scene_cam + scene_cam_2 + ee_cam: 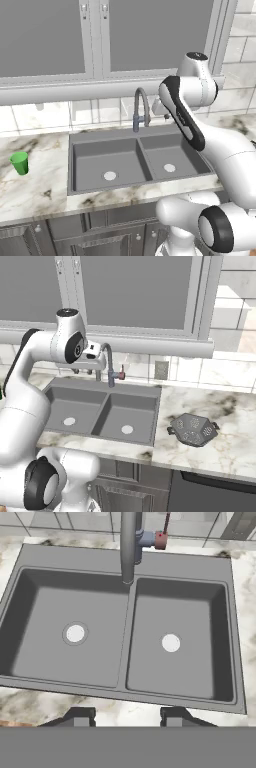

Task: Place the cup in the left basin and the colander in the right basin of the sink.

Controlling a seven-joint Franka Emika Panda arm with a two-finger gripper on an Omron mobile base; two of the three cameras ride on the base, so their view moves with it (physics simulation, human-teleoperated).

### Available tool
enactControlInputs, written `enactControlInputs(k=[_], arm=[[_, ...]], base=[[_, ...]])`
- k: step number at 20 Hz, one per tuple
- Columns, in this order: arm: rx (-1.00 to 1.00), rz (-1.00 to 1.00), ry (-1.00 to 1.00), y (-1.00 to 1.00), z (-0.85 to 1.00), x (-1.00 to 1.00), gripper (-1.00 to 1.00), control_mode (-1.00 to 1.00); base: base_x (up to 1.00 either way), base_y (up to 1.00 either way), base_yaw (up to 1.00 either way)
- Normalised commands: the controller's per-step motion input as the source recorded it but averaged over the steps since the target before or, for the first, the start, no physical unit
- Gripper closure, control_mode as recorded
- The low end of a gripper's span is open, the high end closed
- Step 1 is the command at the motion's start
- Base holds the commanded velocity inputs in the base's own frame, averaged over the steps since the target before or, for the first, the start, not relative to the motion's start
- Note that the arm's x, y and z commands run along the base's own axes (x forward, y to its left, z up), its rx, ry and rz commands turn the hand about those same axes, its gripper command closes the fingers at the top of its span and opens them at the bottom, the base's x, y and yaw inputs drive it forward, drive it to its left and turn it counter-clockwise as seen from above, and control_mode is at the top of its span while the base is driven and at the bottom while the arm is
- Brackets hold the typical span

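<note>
The green cup (20, 163) stands upright on the marble counter, left of the sink (75, 142). The dark grey colander (193, 429) sits on the counter to the sink's right. My gripper (126, 717) hovers high above the front edge of the sink, looking down into it, open with nothing between its fingertips (80, 716). Both the left basin (45, 612) and the right basin (195, 612) hold nothing but their pale drains. The hand (89, 362) hangs near the faucet, far from cup and colander.
The tall arched faucet (128, 547) rises behind the divider, with a red-tipped lever (161, 539) beside it. A window sill (75, 90) runs above the tiled backsplash. Cabinet fronts (100, 235) lie below the counter.
</note>
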Motion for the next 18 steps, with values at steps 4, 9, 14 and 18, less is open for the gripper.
enactControlInputs(k=[4,9,14,18], arm=[[0.0,0.0,-0.01,-0.08,0.0,0.0,-1.0,-1.0],[0.0,0.0,-0.05,-0.31,0.0,0.0,-1.0,-1.0],[-0.02,0.0,-0.04,-0.41,0.0,0.0,-1.0,-1.0],[-0.01,0.0,-0.02,-0.49,-0.03,-0.02,-1.0,-1.0]], base=[[0.0,0.0,0.0],[0.0,0.0,0.0],[0.0,0.0,0.0],[0.0,0.0,0.0]])
